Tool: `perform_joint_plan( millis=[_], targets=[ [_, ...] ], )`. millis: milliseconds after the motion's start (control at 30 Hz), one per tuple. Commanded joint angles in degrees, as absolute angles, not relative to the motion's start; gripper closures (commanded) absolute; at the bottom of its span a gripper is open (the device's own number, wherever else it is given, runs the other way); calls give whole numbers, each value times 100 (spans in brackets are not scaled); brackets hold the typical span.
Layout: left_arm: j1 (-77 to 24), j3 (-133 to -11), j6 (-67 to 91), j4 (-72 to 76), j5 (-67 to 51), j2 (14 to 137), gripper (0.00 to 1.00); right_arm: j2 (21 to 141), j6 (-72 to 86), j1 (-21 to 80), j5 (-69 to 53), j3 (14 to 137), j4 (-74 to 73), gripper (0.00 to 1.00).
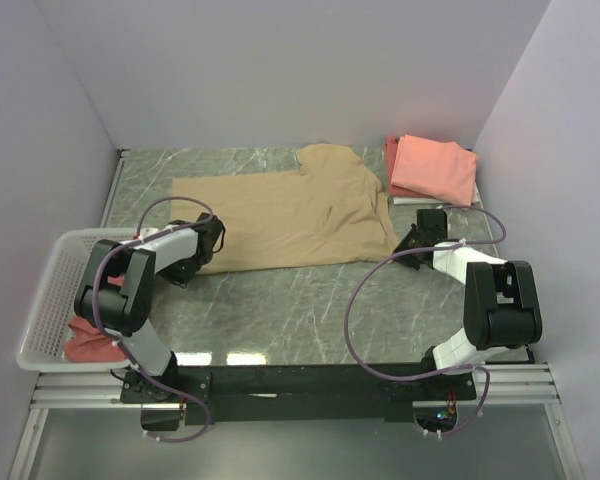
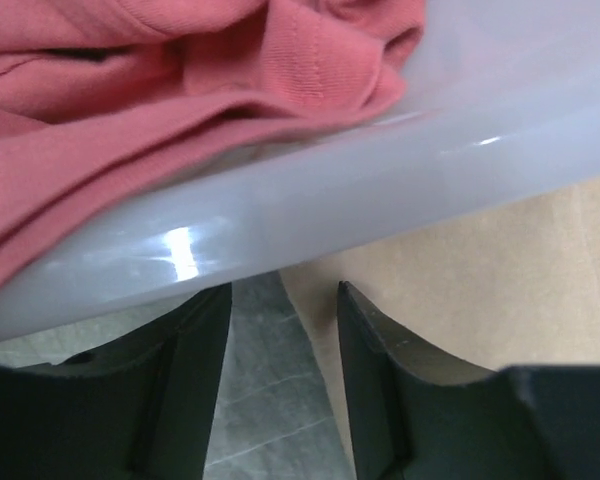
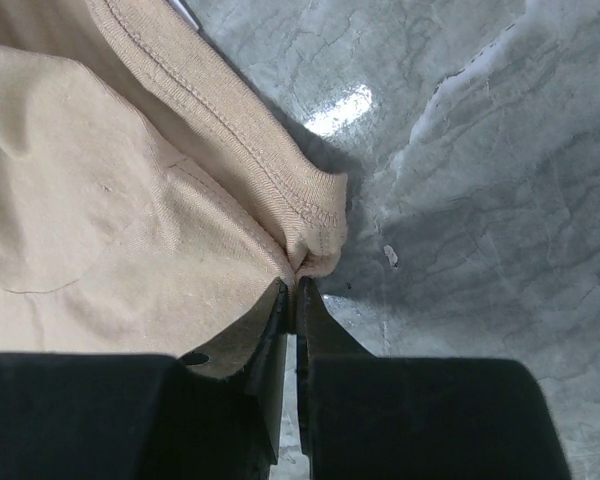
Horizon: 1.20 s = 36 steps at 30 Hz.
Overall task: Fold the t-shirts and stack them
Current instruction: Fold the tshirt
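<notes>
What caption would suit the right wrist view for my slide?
Right pincer shut on a hemmed edge of the tan t-shirt, over the grey marbled table.

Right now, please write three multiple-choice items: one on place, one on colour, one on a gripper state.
1. The folded salmon shirt lies: A at the table's far right corner; B between the arm bases; C at the far left corner.
2. The spread shirt is: A blue; B tan; C white.
3. The right gripper is: A wide open; B shut on the spread shirt's hem; C out of view.
Key: A, the top view shows it there; B, beige cloth; B, jaws pinch the hem.
</notes>
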State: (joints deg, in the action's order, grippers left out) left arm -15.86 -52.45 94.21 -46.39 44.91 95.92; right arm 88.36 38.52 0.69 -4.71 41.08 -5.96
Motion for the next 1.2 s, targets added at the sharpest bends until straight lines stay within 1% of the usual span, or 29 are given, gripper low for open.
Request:
perform_joint_plan(
  millis=[0, 33, 67, 100, 133, 167, 300, 500, 667, 900, 1100, 1167],
  targets=[
    [-1608, -5502, 9510, -4614, 4685, 9676, 48, 8657, 3841, 26, -536, 4166, -448, 95],
    [-1608, -5519, 9458, -4579, 4676, 9720, 52, 8649, 3850, 35, -536, 4157, -457, 97],
    [-1608, -5563, 9414, -4501, 4658, 9738, 57, 8640, 3850, 26, -536, 4166, -457, 100],
    [-1608, -5598, 9352, -4491, 4641, 9764, 75, 8631, 3867, 26, -562, 4175, -483, 100],
    [-1608, -5668, 9282, -4413, 4615, 9799, 89, 8605, 3876, 26, -589, 4175, -509, 100],
    [-1608, -5695, 9177, -4377, 4597, 9817, 98, 8570, 3885, 26, -589, 4184, -545, 100],
    [-1626, -5713, 8930, -4333, 4474, 9642, 99, 8254, 3964, 26, -580, 4140, -720, 100],
    [-1696, -5388, 8772, -4359, 4324, 8878, 99, 7525, 4183, 26, -290, 4140, -1458, 100],
    [-1871, -5142, 8736, -4517, 4210, 8447, 99, 6804, 4297, -429, -422, 3841, -1976, 100],
    [-2294, -4641, 9166, -4930, 4052, 7744, 99, 5670, 4315, -1097, -176, 3674, -3163, 100],
    [-2566, -4044, 9658, -5342, 3806, 7102, 99, 4695, 4675, -1257, 290, 3455, -4139, 100],
    [-2628, -3833, 9799, -5501, 3718, 6865, 99, 4545, 4772, -1274, 395, 3314, -4401, 100]
  ],
)
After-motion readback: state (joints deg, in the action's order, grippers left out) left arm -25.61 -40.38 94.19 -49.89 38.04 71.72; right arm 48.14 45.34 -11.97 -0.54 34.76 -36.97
